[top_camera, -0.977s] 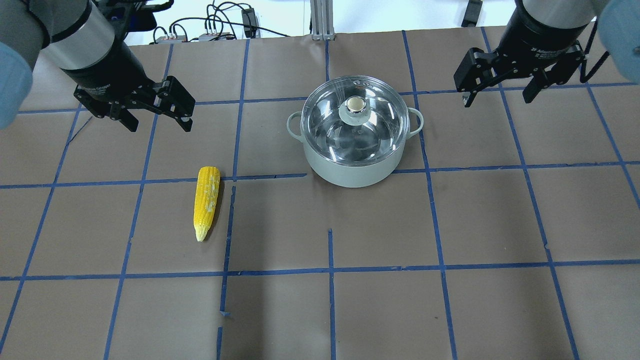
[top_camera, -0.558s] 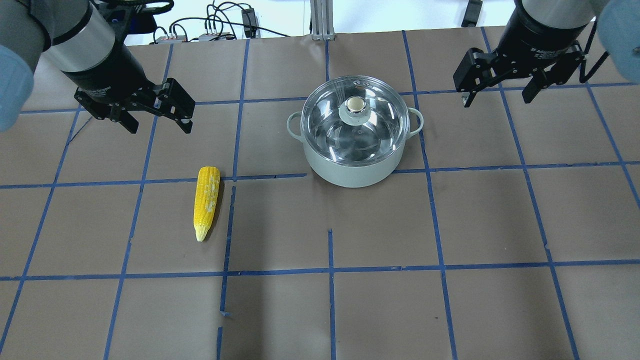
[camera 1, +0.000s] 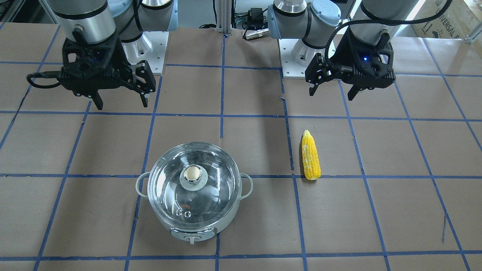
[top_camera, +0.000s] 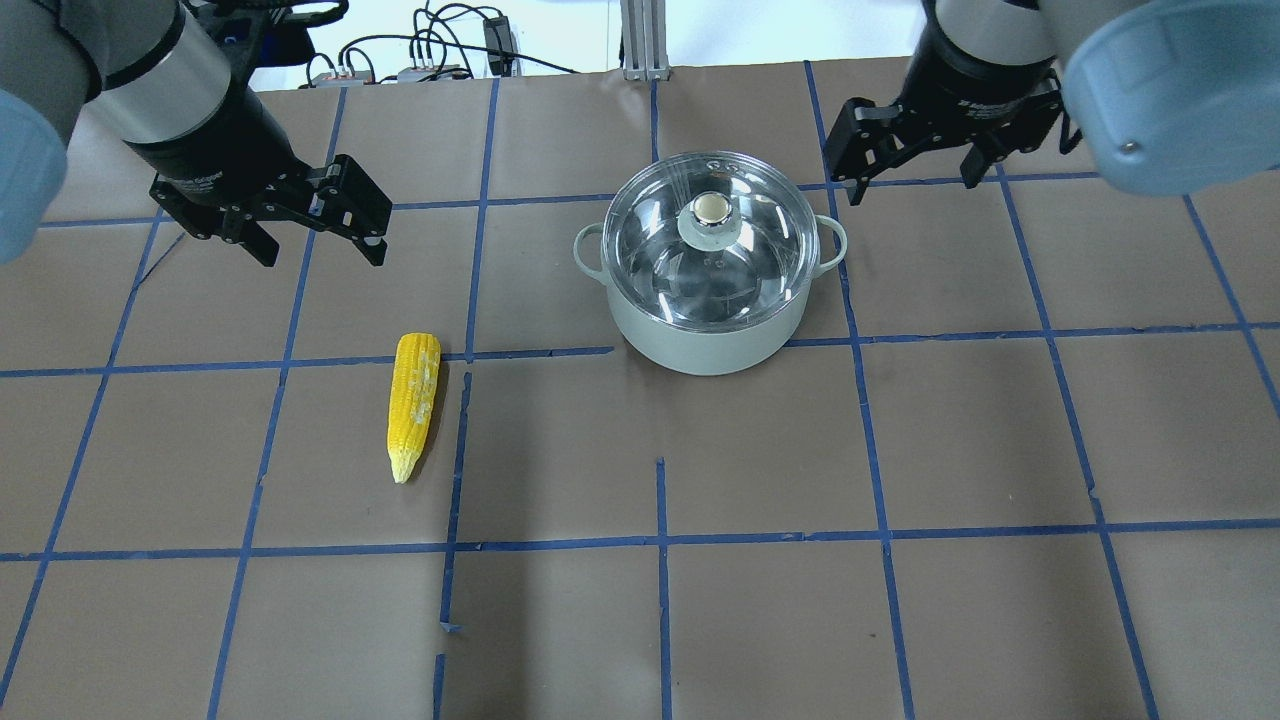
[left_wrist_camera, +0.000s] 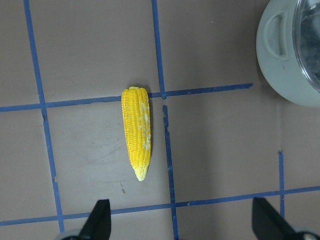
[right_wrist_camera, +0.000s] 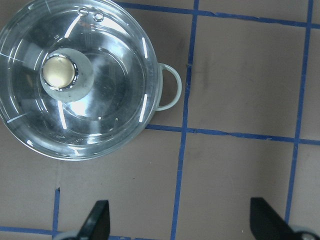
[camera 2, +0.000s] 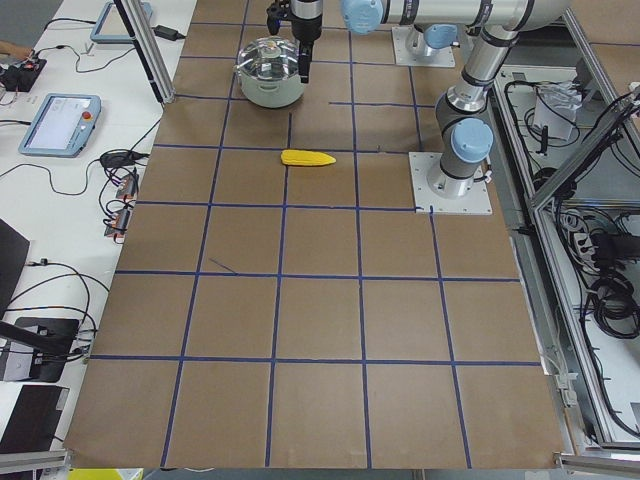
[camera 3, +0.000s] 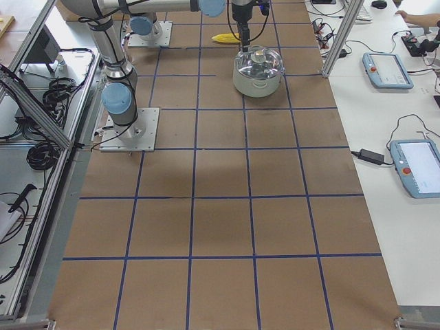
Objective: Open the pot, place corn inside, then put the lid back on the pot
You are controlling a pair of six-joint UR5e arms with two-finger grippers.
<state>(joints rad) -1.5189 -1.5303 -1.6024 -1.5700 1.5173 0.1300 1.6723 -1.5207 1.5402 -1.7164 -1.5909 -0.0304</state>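
The pale-green pot [top_camera: 705,345] stands mid-table with the clear glass lid [top_camera: 650,240] shut on it, its beige-topped knob [top_camera: 711,208] in the middle. The yellow corn [top_camera: 413,405] lies flat on the table to the pot's left, pointed end toward the robot. My left gripper [top_camera: 320,255] is open and empty, above the table just beyond the corn, which shows in the left wrist view [left_wrist_camera: 137,132]. My right gripper [top_camera: 912,188] is open and empty, just right of the pot's right handle [right_wrist_camera: 170,87]. The lid [right_wrist_camera: 100,100] fills the right wrist view's upper left.
Brown paper with a blue tape grid [top_camera: 660,540] covers the table. Cables and a metal post [top_camera: 640,40] sit at the far edge. Both arm bases [camera 1: 297,56] stand at the robot's side.
My right gripper has moved left, from well right of the pot to just beside its right handle. The left gripper, corn, pot and lid have hardly moved.
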